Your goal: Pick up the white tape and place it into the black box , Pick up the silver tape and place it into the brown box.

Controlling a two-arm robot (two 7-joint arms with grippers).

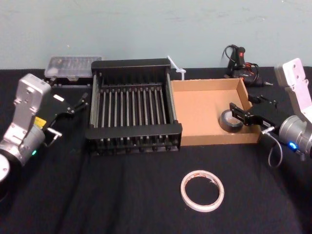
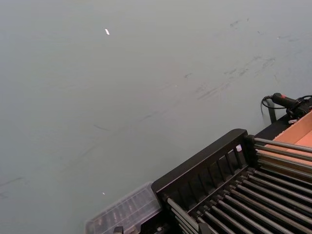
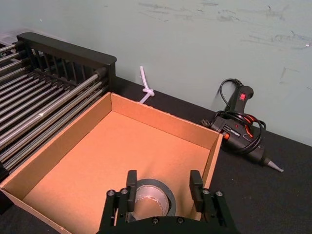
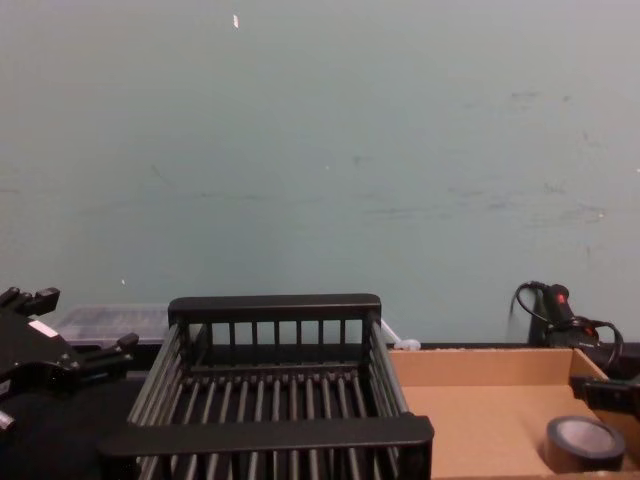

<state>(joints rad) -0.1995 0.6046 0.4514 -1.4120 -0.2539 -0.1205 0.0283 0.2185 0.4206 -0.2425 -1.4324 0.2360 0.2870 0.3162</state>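
The white tape lies flat on the black tablecloth, near the front edge and in front of the brown box. The silver tape rests on the floor of the brown box in its front right corner. My right gripper reaches in over the box's right wall. It is open, with one finger above the silver tape and the other over by the box's right wall, not pressing the tape. The black box stands left of the brown one with nothing in it. My left gripper is open just left of the black box.
A glue gun with its cord lies behind the brown box on the right. Left of the black box's back end sits a clear plastic case. A white knotted tie sticks up between the two boxes at the back. A wall closes the far side.
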